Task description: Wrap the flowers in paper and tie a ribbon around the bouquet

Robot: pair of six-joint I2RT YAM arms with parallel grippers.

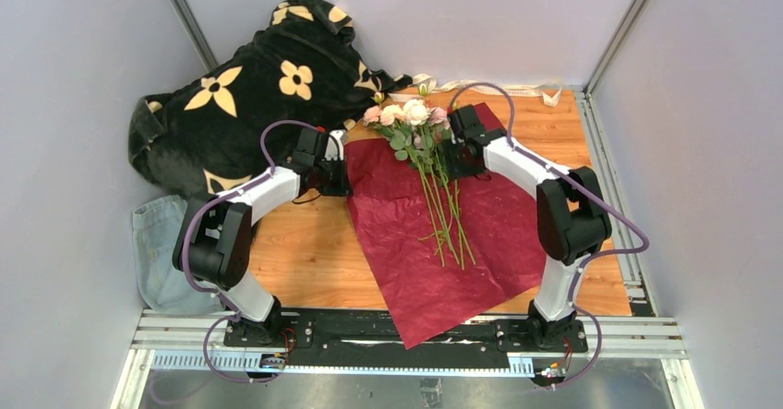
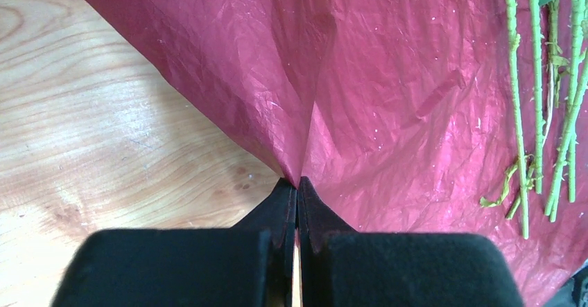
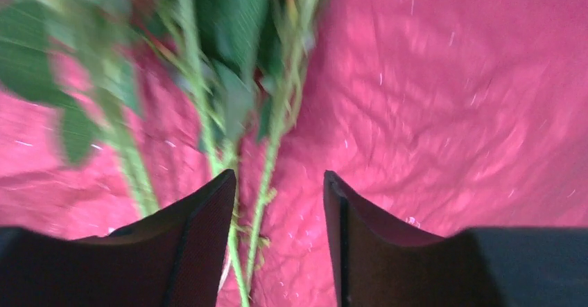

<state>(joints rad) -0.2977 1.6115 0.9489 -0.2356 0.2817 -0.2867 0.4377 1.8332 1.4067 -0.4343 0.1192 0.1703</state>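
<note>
Closest to the lens in the left wrist view, the left gripper (image 2: 297, 186) has its 2 black fingers clenched on the edge of the paper (image 2: 402, 78), and the maroon sheet rises from that pinch in a sharp crease. Seen from above, this grip sits at the sheet's left side, over bare wood of the table (image 1: 305, 261).

To the right, the flowers (image 1: 427, 155) lie on the paper, with the pink and cream heads at its far corner and the thin stems running back toward the arm bases. Further right, the right gripper (image 3: 279, 179) hangs low over the leafy part of the stems with its jaws parted. A stem passes between them, but nothing is squeezed. That view is blurred.

The ribbon (image 1: 517, 89) lies along the far edge of the table, well apart from both grippers.

Laying the flowers looks done, so wrapping seems to be the step in hand. Next, the left arm would likely carry its pinched edge up and over the stems toward the right. That calls for the right gripper to get clear first, and for a gentle pull, since the crinkly sheet could tear or drag the loose stems askew. Tying is not yet begun.
</note>
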